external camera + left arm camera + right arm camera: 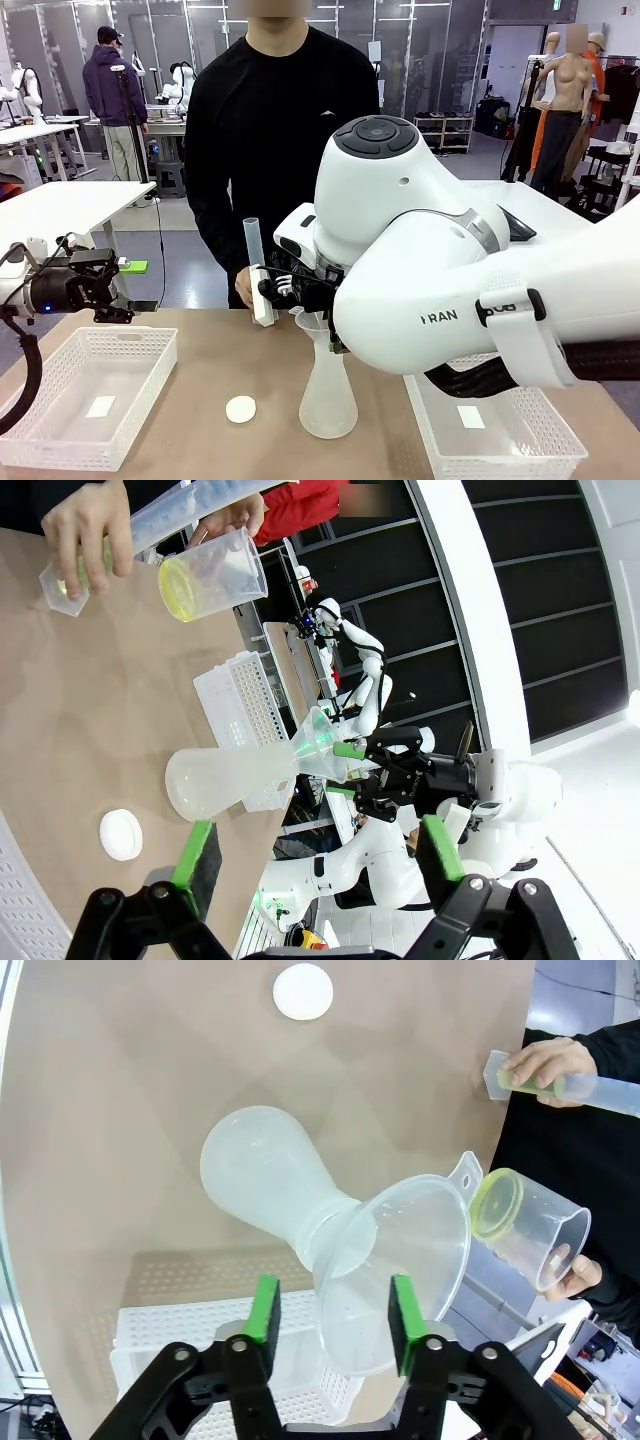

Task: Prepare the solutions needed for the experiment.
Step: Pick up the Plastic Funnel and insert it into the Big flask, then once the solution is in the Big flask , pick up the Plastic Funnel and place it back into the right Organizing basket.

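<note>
Liquid (495,1205), pale yellow-green, lies as a thin bright layer in the bottom of a clear beaker (540,1230). The person across the table holds the beaker up in one hand (578,1272), near the funnel (400,1260) on the person's side of it. A little of the same colour shows at the foot of the tall measuring cylinder (565,1085) in the person's other hand (545,1060).

The funnel sits in the neck of a frosted flask (328,395). The flask stands upright on the brown table (200,345) between two white baskets, one on the robot's left (85,395) and one on its right (500,430).

The right gripper (332,1312) is at the funnel's rim with its jaws parted and a green pad on either side. One pad is plainly clear of the plastic (whether the other touches it I cannot tell).

The left gripper (317,845) hangs wide open and empty above the far edge of the left basket, well apart from the flask.

A small white round cap (240,408) lies flat on the table near the flask's base, on the robot's left of it.
</note>
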Robot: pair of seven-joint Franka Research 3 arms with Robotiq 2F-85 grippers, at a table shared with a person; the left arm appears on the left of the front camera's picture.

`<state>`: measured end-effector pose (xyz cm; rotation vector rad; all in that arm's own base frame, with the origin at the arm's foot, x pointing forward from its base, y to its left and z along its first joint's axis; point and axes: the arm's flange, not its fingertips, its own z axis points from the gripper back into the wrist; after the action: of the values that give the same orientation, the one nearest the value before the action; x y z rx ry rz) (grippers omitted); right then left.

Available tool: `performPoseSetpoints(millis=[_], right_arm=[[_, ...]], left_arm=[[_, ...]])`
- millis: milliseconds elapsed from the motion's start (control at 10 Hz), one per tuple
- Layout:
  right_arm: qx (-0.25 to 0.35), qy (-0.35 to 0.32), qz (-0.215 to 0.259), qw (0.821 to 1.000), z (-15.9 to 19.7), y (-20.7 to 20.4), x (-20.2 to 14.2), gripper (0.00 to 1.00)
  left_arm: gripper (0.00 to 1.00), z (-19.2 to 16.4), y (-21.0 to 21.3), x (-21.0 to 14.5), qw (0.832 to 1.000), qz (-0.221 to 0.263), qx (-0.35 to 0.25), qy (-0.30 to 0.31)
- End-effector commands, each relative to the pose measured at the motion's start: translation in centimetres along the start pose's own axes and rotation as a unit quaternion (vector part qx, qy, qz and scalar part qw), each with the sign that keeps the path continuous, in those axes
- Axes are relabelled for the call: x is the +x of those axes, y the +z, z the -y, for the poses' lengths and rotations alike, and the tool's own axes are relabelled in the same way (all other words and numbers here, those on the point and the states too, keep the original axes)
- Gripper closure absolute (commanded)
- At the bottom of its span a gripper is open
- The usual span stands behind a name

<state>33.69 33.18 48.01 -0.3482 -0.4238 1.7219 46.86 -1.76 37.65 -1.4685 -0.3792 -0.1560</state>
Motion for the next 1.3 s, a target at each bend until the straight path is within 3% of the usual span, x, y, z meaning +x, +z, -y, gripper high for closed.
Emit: performPoseSetpoints(millis=[0, 100, 200, 300, 1200], right_arm=[[0.0, -0.013, 0.002, 1.0, -0.99, 0.4, -0.21, 0.22], [0.005, -0.02, -0.003, 1.0, -1.08, 0.47, -0.35, 0.19], [0.021, -0.028, -0.009, 0.999, -0.9, 0.54, -0.63, 0.03], [0.0, -0.002, -0.002, 1.0, -0.1, 0.29, -0.15, 0.03], [0.0, -0.002, -0.002, 1.0, -0.1, 0.29, -0.15, 0.03]], left_arm=[[0.0, 0.26, 0.09, -0.11, 1.0, -0.004, 0.001, -0.003], [0.0, 0.26, 0.09, -0.11, 1.0, -0.004, 0.001, -0.003], [0.0, 0.26, 0.09, -0.11, 1.0, -0.004, 0.001, -0.003], [0.0, 0.26, 0.09, -0.11, 1.0, -0.004, 0.001, -0.003], [0.0, 0.26, 0.09, -0.11, 1.0, -0.004, 0.001, -0.003]])
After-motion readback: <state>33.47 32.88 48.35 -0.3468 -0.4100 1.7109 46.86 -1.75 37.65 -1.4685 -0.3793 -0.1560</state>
